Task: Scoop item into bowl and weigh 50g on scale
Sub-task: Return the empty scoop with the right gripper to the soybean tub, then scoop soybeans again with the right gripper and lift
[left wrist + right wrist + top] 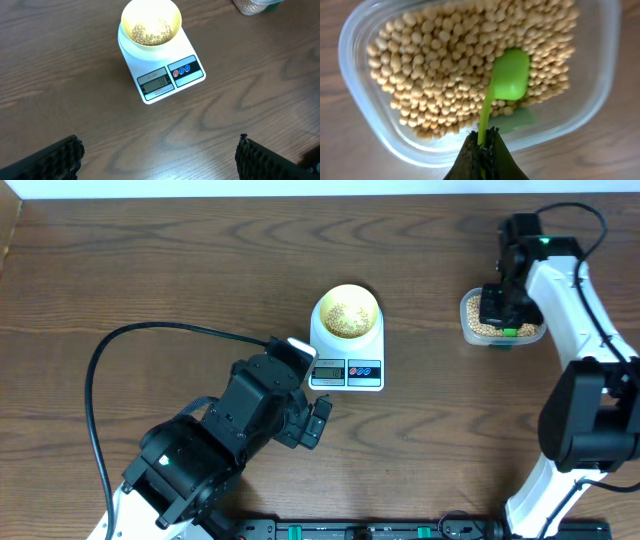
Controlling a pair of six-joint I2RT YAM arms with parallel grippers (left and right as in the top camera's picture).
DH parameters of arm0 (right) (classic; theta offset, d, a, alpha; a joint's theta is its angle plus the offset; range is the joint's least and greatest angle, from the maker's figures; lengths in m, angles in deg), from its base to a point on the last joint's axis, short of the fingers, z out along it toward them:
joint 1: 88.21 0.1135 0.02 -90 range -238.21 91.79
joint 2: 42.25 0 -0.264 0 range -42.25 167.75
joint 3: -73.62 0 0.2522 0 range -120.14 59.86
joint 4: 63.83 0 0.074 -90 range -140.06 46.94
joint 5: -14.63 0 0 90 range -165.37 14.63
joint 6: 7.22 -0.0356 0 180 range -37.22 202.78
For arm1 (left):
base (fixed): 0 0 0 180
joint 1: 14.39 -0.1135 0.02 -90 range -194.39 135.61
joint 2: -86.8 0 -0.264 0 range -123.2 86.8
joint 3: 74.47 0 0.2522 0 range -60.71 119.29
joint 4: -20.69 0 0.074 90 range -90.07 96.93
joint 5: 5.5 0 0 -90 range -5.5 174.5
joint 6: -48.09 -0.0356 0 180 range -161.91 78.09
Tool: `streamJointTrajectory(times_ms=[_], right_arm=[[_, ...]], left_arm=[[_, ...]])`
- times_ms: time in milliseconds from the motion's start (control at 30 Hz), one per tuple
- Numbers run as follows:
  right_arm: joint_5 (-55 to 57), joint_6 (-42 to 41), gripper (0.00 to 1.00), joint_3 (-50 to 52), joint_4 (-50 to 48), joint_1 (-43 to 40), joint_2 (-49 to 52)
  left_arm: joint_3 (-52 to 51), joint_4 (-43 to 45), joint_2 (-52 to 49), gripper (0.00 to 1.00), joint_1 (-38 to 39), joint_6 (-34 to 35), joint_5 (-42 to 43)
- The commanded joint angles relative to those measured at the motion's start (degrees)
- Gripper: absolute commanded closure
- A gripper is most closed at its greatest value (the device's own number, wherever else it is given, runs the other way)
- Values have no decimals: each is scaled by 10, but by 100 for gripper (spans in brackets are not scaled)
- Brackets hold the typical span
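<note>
The pale-yellow bowl [320,308] [125,22] stands on the white scale [347,373] [165,80] at mid-table, with a layer of tan beans [347,317] [150,34] inside. My right gripper [484,140] [497,310] hovers over the clear tub and is shut on the handle of a green spoon [510,75]. The spoon's bowl lies among the tub's beans [435,65]. My left gripper [159,150] is wide open and holds nothing, above bare table in front of the scale.
The clear plastic tub [350,75] [470,330] sits at the right of the table, apart from the scale. A black cable [95,380] loops over the table's left side. Both arm bases stand along the near edge.
</note>
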Motion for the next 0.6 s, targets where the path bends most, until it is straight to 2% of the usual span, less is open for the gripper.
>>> streamJointTrajectory(times_ms=[0,233,567], right_arm=[[-150,63,99,2,13,-32,8],[-266,108,99,2,12,-102,2],[-378,177,99,2,21,-191,3]], left_arm=[[11,-2,0,1,0,3,3],[11,-2,0,1,0,3,3],[11,-2,0,1,0,3,3]])
